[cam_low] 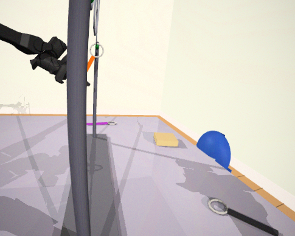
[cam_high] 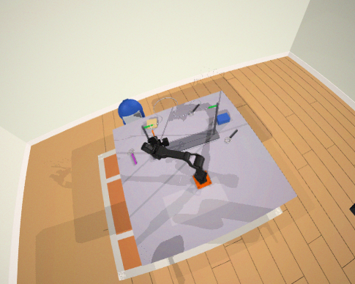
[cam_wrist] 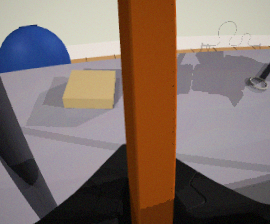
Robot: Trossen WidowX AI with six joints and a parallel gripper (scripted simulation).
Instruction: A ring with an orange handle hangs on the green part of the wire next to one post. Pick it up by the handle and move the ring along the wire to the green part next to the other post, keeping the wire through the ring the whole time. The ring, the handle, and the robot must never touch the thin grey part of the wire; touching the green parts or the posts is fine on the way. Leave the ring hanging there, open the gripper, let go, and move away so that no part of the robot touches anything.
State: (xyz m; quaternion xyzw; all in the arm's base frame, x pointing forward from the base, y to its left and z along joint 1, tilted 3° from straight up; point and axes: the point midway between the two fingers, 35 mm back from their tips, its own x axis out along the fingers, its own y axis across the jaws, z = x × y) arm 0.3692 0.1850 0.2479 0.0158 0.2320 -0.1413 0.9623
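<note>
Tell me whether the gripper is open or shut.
Shut on the orange handle: in the wrist view, the handle rises from between the gripper's dark fingers.

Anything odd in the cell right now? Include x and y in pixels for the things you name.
Only one oddity: the shiny blue dome-shaped object [cam_high: 130,109] [cam_low: 215,149] [cam_wrist: 34,50] sits off the tabletop's edge, partly hidden; can't tell its support. The orange ring handle [cam_high: 153,133] [cam_low: 90,64] [cam_wrist: 151,110] looks intact, gripped in the jaws.

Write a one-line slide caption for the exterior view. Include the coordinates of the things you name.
Beyond the near post [cam_low: 78,121], the ring [cam_low: 90,52] encircles green wire [cam_low: 97,47], its orange handle [cam_low: 90,64] [cam_wrist: 151,110] angling toward the black gripper.
</note>
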